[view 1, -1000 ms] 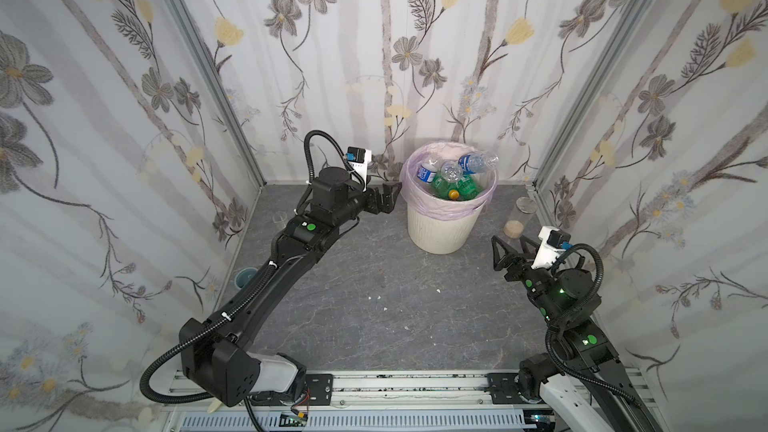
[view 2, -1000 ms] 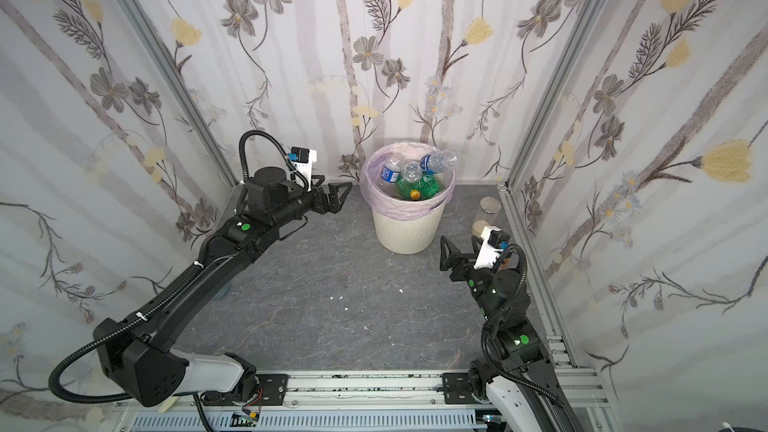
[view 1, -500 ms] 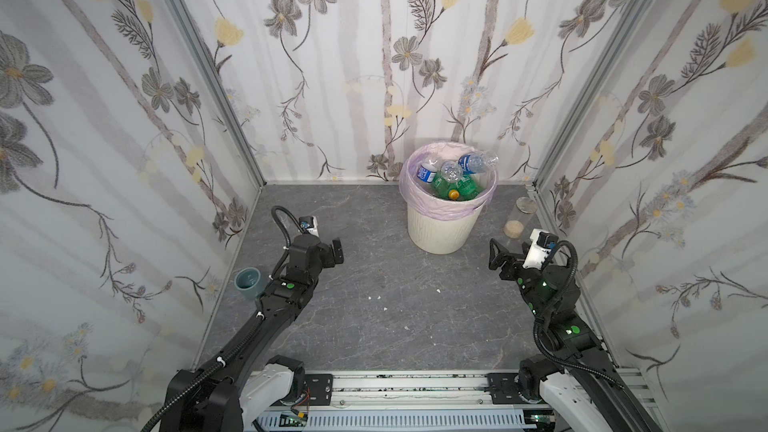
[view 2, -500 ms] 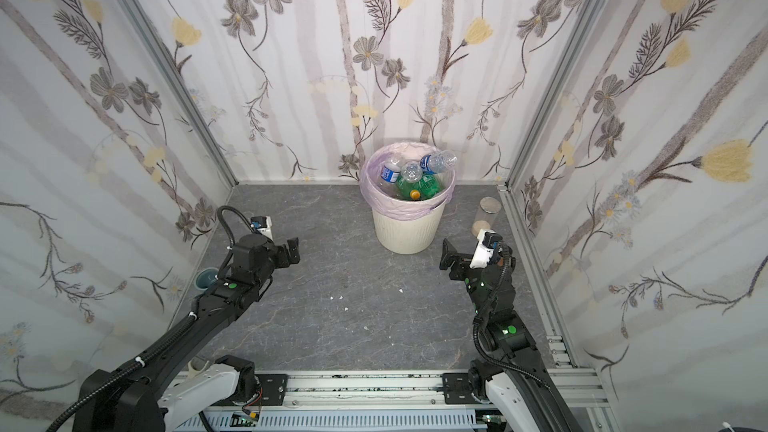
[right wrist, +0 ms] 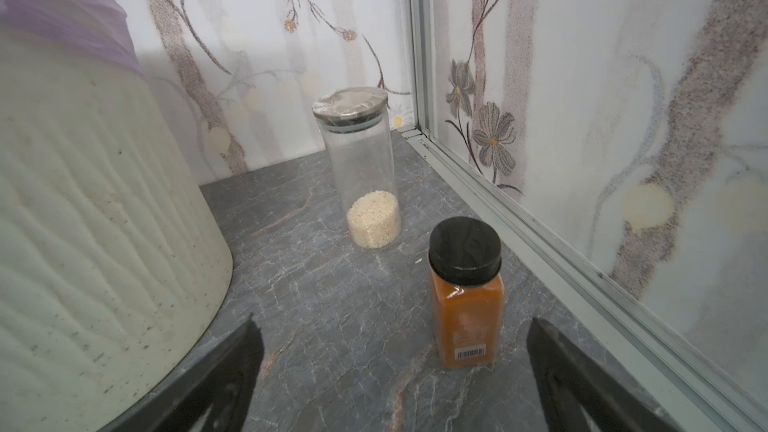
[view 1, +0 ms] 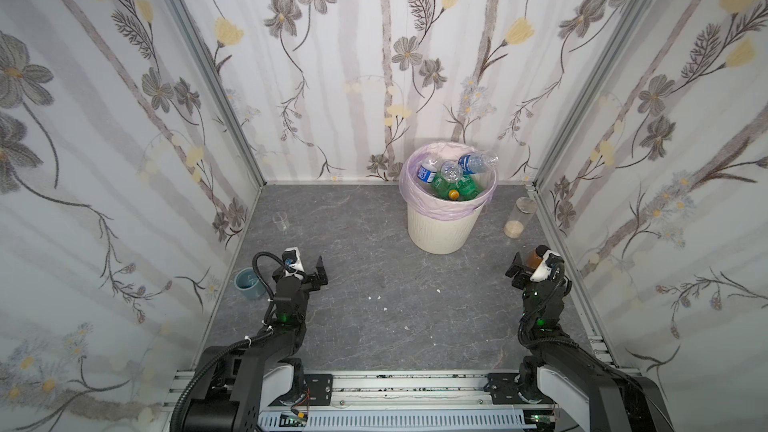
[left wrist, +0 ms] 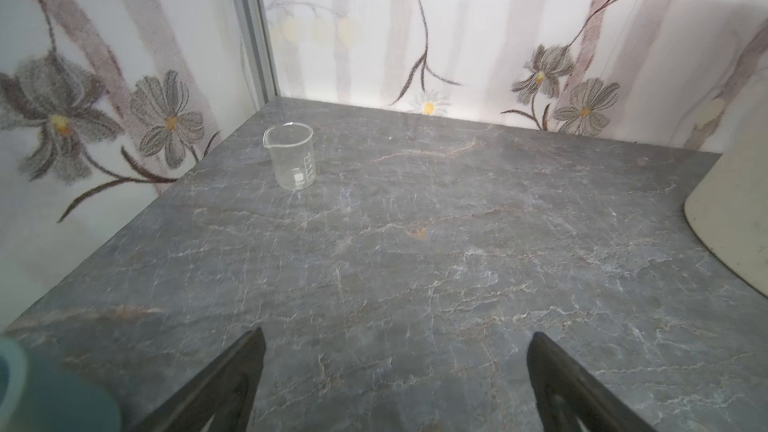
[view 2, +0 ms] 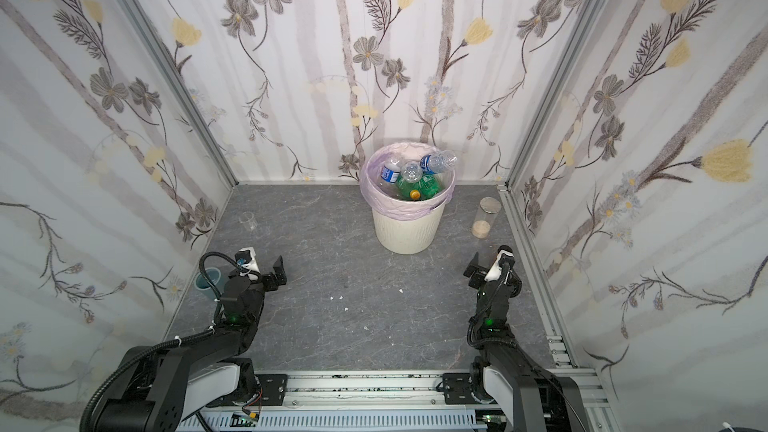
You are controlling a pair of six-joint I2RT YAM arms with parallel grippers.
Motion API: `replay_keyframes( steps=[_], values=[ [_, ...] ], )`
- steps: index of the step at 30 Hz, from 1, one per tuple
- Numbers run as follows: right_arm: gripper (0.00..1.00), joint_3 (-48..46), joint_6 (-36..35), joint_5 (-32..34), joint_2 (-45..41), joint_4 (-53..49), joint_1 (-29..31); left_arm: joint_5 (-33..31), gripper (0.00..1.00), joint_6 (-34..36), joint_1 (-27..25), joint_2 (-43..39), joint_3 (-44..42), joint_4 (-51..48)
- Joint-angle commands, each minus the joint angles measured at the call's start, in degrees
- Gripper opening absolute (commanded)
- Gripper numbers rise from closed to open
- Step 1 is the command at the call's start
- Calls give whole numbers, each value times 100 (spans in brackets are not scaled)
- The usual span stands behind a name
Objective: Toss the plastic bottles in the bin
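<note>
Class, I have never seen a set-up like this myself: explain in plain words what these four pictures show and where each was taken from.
Two black robot arms stand at a grey table. Two pictures look down from overhead; two come from wrist cameras. The left tool and right tool are open, holding nothing. The cream ribbed bin holds clear and green plastic bottles. Standing around: a clear glass beaker, grey-blue cup, clear jar of beige grains, amber black-lidded jar.

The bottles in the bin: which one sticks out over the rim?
The clear blue-labelled bottle at the far right edge of the bin: its neck reaches past the rim, while the green bottles and others lie inside.
</note>
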Motion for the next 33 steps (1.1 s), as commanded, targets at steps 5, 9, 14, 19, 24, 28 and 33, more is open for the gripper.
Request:
replay_keyframes(
  steps=[5,9,14,19,24,28,33],
  values=[
    [100,90,-504,-709,1825,3218,-17,732,100,146,109,1279,792,1161],
    [100,356,-482,-806,1617,2375,-60,673,100,-28,283,2199,693,2260],
    [100,732,-529,-714,1758,1888,9,875,100,-132,408,2222,737,2220],
    [100,790,-690,-603,1806,1866,142,777,100,-175,412,2224,795,2115],
    [100,773,-698,-612,1834,1973,142,772,100,-178,418,2225,797,2096],
    [100,856,-769,-814,1868,1861,151,772,100,-178,413,2222,803,2096],
    [100,825,-790,-850,1843,1881,148,734,100,-184,407,2224,813,2083]
  ],
)
